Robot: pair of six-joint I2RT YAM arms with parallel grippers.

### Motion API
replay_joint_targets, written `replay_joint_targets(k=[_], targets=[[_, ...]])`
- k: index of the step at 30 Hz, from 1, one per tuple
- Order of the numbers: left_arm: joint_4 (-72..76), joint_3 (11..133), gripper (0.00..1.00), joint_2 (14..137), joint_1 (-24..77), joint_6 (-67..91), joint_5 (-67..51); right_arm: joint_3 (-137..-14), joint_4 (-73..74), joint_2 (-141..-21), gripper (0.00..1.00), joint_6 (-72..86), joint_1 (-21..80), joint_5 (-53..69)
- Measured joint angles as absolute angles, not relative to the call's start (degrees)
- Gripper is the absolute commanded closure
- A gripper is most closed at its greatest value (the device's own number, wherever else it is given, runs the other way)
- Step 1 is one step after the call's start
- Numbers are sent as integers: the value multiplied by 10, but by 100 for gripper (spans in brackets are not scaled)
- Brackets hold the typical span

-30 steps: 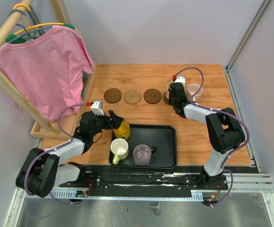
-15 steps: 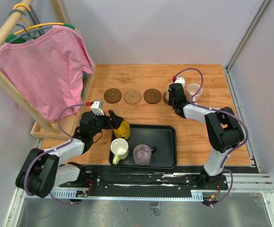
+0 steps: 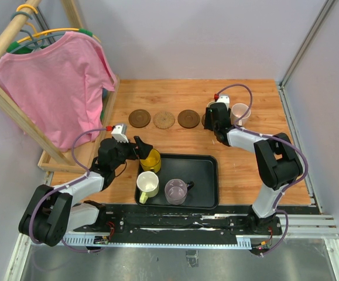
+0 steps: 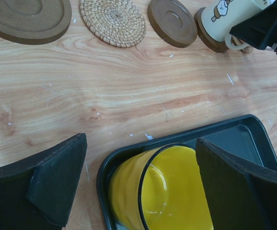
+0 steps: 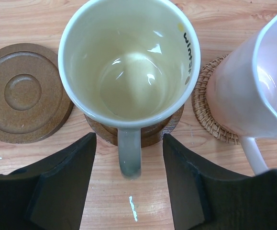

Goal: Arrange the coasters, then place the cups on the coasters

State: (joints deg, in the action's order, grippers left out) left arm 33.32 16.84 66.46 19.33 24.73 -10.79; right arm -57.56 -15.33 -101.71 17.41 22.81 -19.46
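The white cup (image 5: 128, 62) stands on a dark brown coaster (image 5: 150, 132). My right gripper (image 5: 128, 177) is open, one finger on each side of the cup's handle (image 5: 128, 153) with gaps showing. Right of it, a pale pink cup (image 5: 253, 91) sits on a tan woven coaster (image 5: 210, 115). Three bare coasters lie in a row: dark (image 3: 139, 118), tan (image 3: 164, 120), dark (image 3: 188, 118). My left gripper (image 4: 140, 177) is wide open astride the yellow cup (image 4: 167, 191) in the black tray (image 3: 207, 175). A cream cup (image 3: 148, 185) and a grey-purple cup (image 3: 175, 191) also stand in the tray.
A wooden clothes rack (image 3: 69, 158) with a pink shirt (image 3: 58, 82) on a hanger stands along the table's left side, close to my left arm. Walls close the table off at the back and right.
My right gripper has opened and let go of the white cup's handle, leaving the cup on its coaster. The left arm has not moved.
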Motion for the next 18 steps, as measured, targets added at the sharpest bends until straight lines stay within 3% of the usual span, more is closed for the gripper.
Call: replay_joint_targets(k=[12,18], targets=[[333,168,0,661,193,249,-108,-575,-138,-985,45,183,233,-198],[333,168,0,661,193,249,-108,-556,-117,-950,42,196,251,-209]])
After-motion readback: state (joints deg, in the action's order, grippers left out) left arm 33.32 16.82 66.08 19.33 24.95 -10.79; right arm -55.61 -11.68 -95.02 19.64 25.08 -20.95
